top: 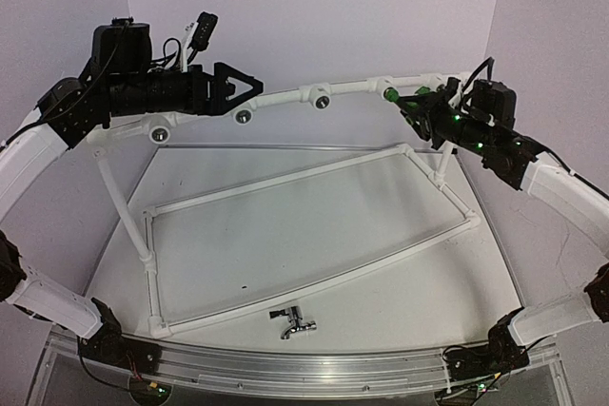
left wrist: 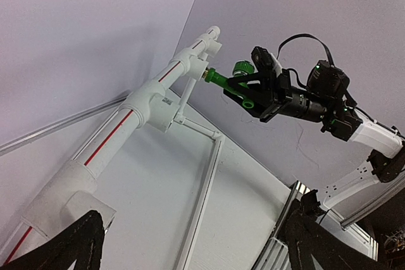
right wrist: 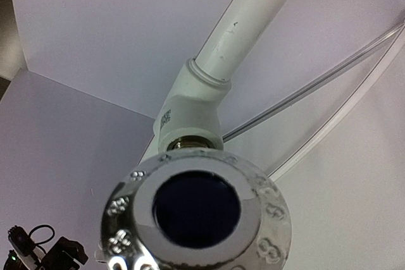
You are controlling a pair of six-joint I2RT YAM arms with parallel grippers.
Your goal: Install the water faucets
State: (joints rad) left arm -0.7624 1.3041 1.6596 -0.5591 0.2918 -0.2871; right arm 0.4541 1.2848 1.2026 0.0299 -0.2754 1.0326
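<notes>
top view: the right gripper (top: 419, 106) is closed on the green faucet (top: 389, 94), holding it at the second socket from the right on the raised white pipe (top: 285, 98); the chrome faucet (top: 293, 322) lies loose on the table (top: 400, 282) near the front edge; the left gripper (top: 238, 86) gapes wide beside the pipe, holding nothing

left wrist view: the green stem meets the socket (left wrist: 204, 61) nearly in line; i judge it wants holding square to the thread and gentle turning, never forcing

right wrist view: a brass thread (right wrist: 190, 144) shows at the fitting (right wrist: 190, 109); its own fingers are hidden
</notes>
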